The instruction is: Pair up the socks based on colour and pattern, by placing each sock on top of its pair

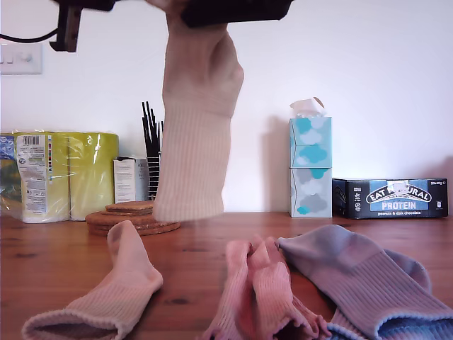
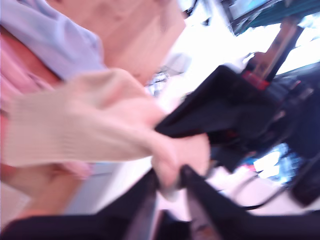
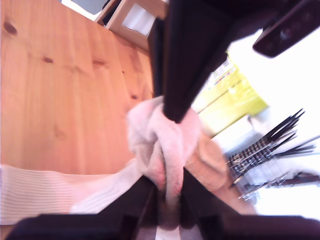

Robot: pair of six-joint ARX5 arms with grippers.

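A pale beige sock (image 1: 195,142) hangs high above the wooden table (image 1: 198,255), its cuff down, from black gripper parts (image 1: 233,8) at the exterior view's top edge. My first gripper (image 2: 170,179) is shut on one end of this sock (image 2: 75,130). My second gripper (image 3: 167,175) pinches the bunched fabric (image 3: 160,135) right beside it. On the table lie a matching beige sock (image 1: 106,297) at the exterior view's left, two pink socks (image 1: 262,297) in the middle, and blue-lavender socks (image 1: 368,283) stacked at the right.
Behind the hanging sock sits a stack of cork coasters (image 1: 134,216). Along the wall stand yellow-wrapped rolls (image 1: 64,173), a small white carton (image 1: 131,180), black sticks in a holder (image 1: 151,134), stacked tissue boxes (image 1: 310,166) and a protein bar box (image 1: 391,198).
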